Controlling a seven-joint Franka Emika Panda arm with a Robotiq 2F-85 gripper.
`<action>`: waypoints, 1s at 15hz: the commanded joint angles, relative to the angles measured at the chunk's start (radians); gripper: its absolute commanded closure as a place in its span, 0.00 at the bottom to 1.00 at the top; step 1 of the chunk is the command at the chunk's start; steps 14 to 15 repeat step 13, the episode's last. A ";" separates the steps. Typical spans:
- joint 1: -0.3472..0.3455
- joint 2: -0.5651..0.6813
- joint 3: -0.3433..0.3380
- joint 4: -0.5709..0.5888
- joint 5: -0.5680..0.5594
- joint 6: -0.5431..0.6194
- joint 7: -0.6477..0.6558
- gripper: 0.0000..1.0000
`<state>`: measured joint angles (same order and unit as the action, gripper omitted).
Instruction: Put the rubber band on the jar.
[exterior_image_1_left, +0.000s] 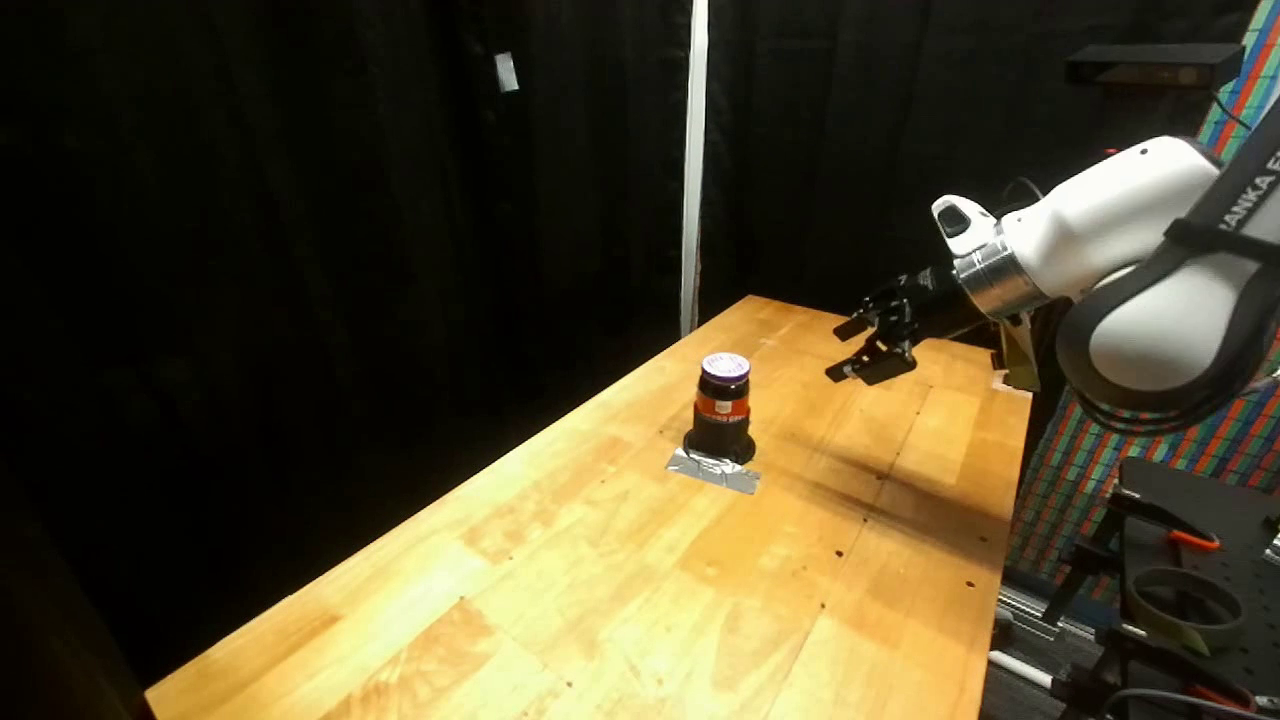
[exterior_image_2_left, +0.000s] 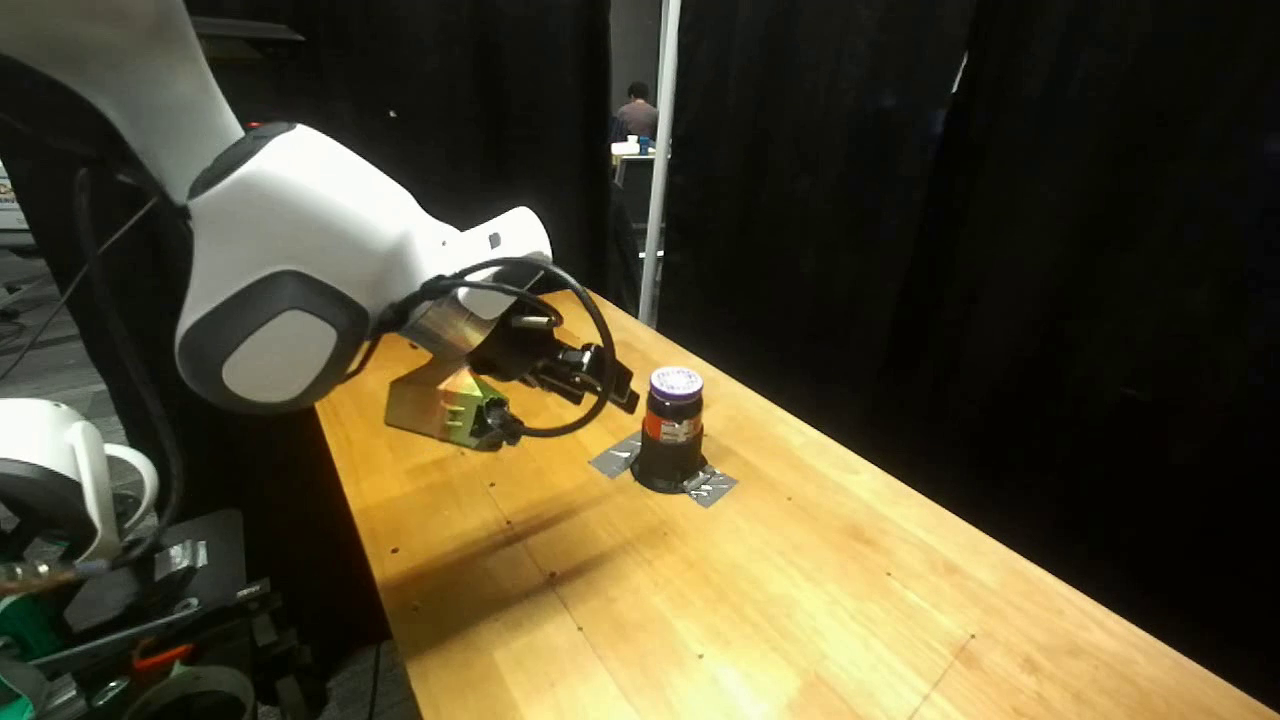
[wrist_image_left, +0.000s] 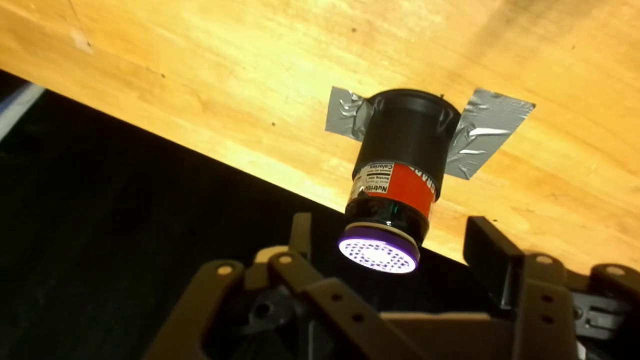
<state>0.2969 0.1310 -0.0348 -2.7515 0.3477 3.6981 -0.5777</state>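
Wooden table (exterior_image_1_left: 640, 570) is bearing the jar (wrist_image_left: 411, 189), upright in a black holder (wrist_image_left: 404, 137). Gripper (exterior_image_1_left: 848, 350) is hovering near the jar, jaws spread. Tan ring (wrist_image_left: 385, 227), possibly the rubber band, is circling under the jar's lid (wrist_image_left: 378, 255); if so, I'm judging placing done, retreat coming next.

– How does the room look?
– A wooden table (exterior_image_1_left: 600, 560), glare whitening its near end. In an exterior view, black curtains (exterior_image_1_left: 300, 250) left and far, a pale pole (exterior_image_1_left: 693, 180) between them, a striped multicoloured sheet (exterior_image_1_left: 1070, 510) at right.
– And beyond?
– In an exterior view, a dark-haired person (exterior_image_2_left: 638, 117) far off, between curtains.
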 joint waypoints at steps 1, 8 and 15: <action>0.108 -0.161 -0.087 0.006 0.283 -0.210 -0.261 0.00; 0.105 -0.177 0.021 0.043 0.890 -0.169 -0.715 0.00; 0.136 -0.194 0.080 0.083 1.303 -0.121 -0.954 0.00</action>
